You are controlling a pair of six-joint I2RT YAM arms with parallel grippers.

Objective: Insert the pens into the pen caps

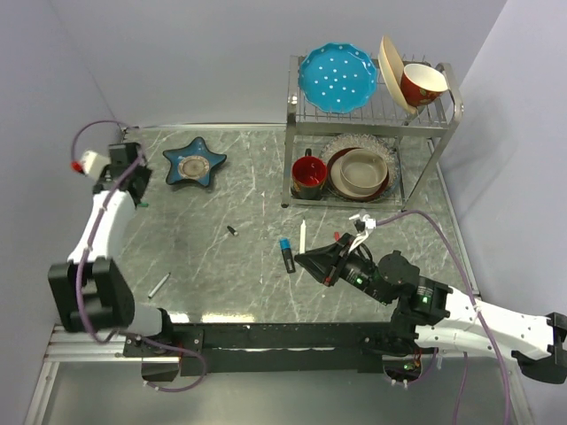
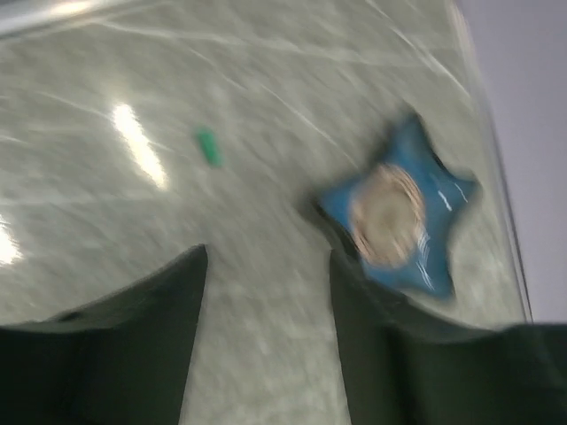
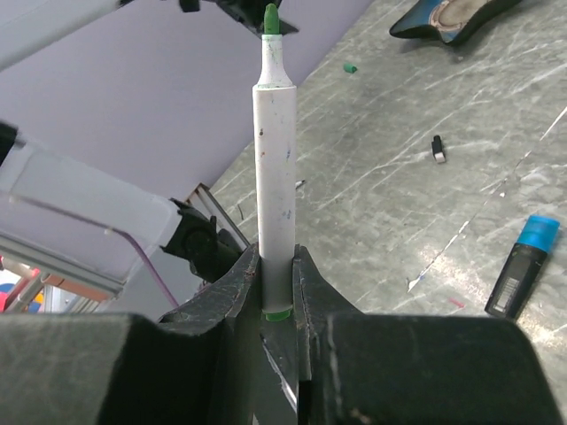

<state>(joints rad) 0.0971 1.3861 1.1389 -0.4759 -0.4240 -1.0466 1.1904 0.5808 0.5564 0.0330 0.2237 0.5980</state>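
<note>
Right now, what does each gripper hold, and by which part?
Right gripper: the white pen, pinched near its rear end. Left gripper: open, holding nothing.

The counter (image 1: pixel 221 266) looks like polished grey stone veined in white, glossy enough to throw back lamp glare. The dish rack (image 1: pixel 354 127) is shiny chromed metal wire. The teal plate (image 1: pixel 337 78) and the star dish (image 1: pixel 193 162) have a smooth glazed sheen. The white pen (image 3: pixel 275 177) has a matt plastic barrel, scuffed with small dark specks. The fingers (image 3: pixel 226 297) of the right end effector (image 3: pixel 276 274) are matt black plastic, faintly rough. The black marker (image 3: pixel 521 268) is smooth plastic.
</note>
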